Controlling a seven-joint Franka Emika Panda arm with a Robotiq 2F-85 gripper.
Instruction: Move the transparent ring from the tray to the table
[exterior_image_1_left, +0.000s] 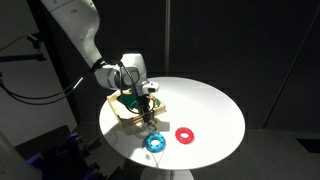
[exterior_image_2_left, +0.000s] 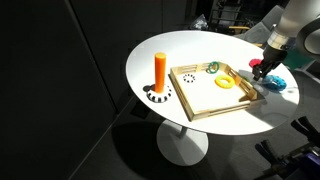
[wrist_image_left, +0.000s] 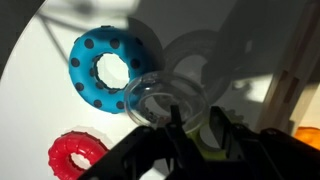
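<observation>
In the wrist view the transparent ring (wrist_image_left: 165, 100), clear and faint, sits at my gripper's (wrist_image_left: 195, 122) fingertips. The dark fingers are opening at its rim over the white table (wrist_image_left: 40, 110), just past the tan tray's rim (wrist_image_left: 290, 85). In both exterior views the gripper (exterior_image_1_left: 148, 113) (exterior_image_2_left: 262, 70) hangs at the tray's (exterior_image_1_left: 128, 108) (exterior_image_2_left: 215, 100) edge, on the side nearest the blue ring. The transparent ring itself is too faint to see in either exterior view.
A blue spotted ring (wrist_image_left: 108, 68) (exterior_image_1_left: 154, 142) (exterior_image_2_left: 276, 81) and a red ring (wrist_image_left: 75, 155) (exterior_image_1_left: 185, 134) lie on the table (exterior_image_1_left: 215, 105) near the gripper. The tray holds a yellow ring (exterior_image_2_left: 226, 83) and a green ring (exterior_image_2_left: 213, 68). An orange cylinder (exterior_image_2_left: 160, 67) stands beside the tray.
</observation>
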